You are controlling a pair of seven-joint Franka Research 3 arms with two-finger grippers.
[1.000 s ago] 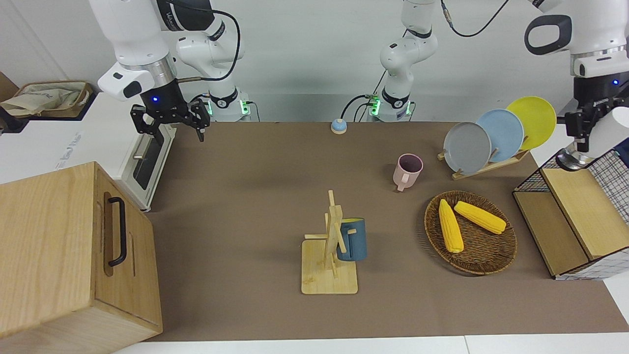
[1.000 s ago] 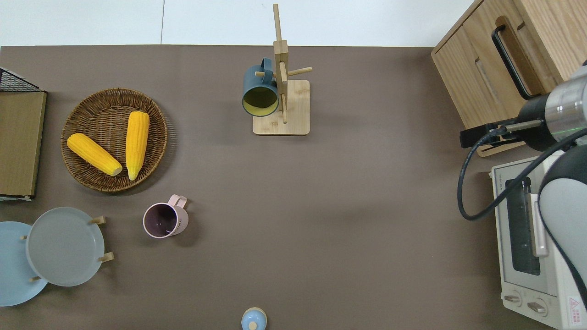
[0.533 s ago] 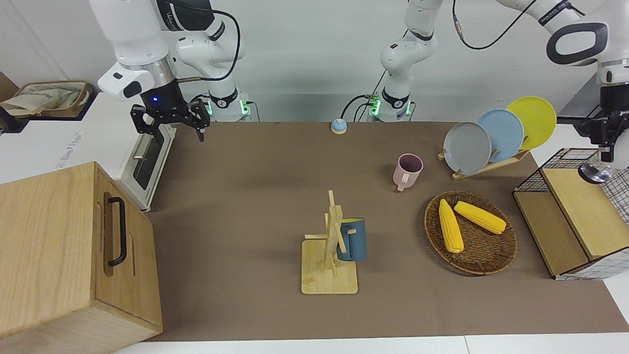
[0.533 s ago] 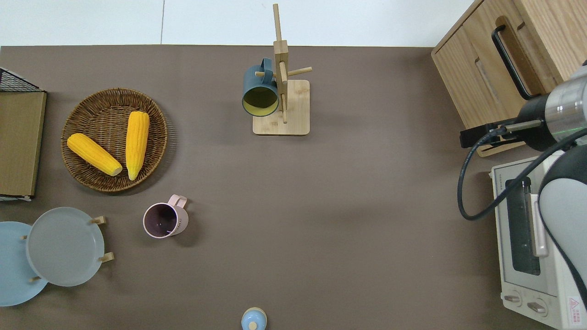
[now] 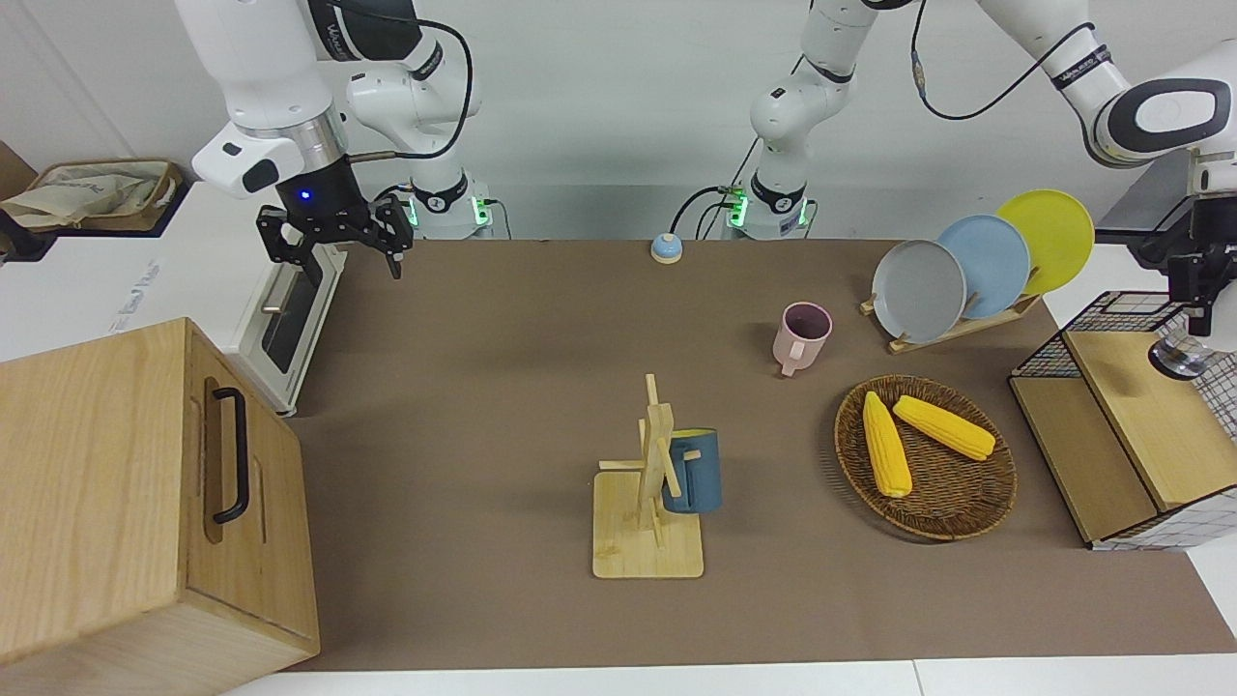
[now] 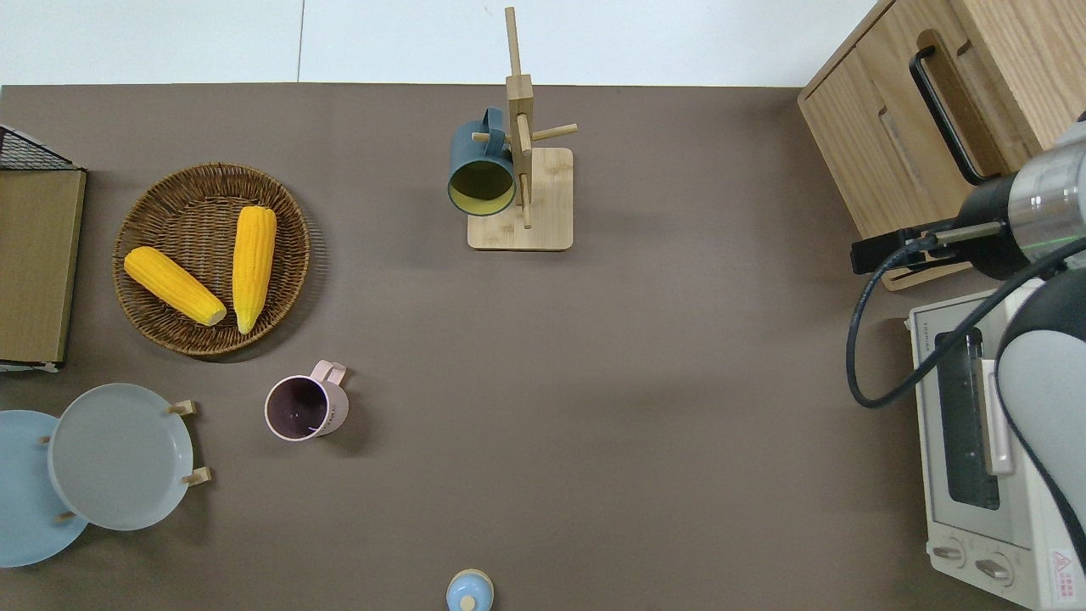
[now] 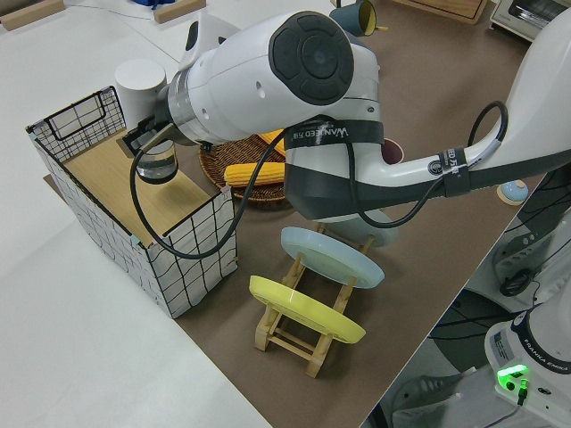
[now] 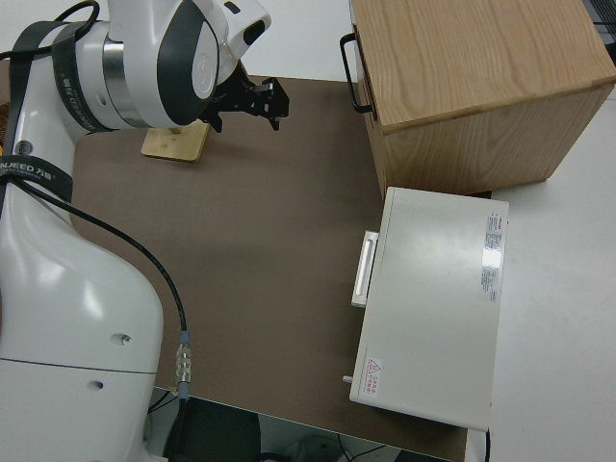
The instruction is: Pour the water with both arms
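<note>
My left gripper (image 5: 1196,290) (image 7: 143,140) hangs over the wire basket with wooden steps (image 5: 1140,416) (image 7: 82,112) at the left arm's end of the table. It is shut on a white bottle (image 7: 141,78) with a steel end (image 5: 1174,358) (image 7: 161,166) that points down at the upper step. The right arm is parked, its gripper (image 5: 333,244) (image 8: 252,102) open and holding nothing. A pink mug (image 5: 804,333) (image 6: 297,409) stands upright on the brown mat. A blue mug (image 5: 691,471) (image 6: 481,174) hangs on a wooden mug rack (image 5: 647,541).
A woven tray (image 5: 952,517) with two corn cobs lies between the pink mug and the wire basket. A rack with three plates (image 5: 918,288) stands nearer the robots. A wooden cabinet (image 5: 116,503) and a toaster oven (image 5: 290,319) fill the right arm's end. A small blue bell (image 5: 665,248) sits by the arm bases.
The left gripper has carried the white bottle outward toward the left arm's end of the table and lowered it over the wire basket. The right arm has not moved.
</note>
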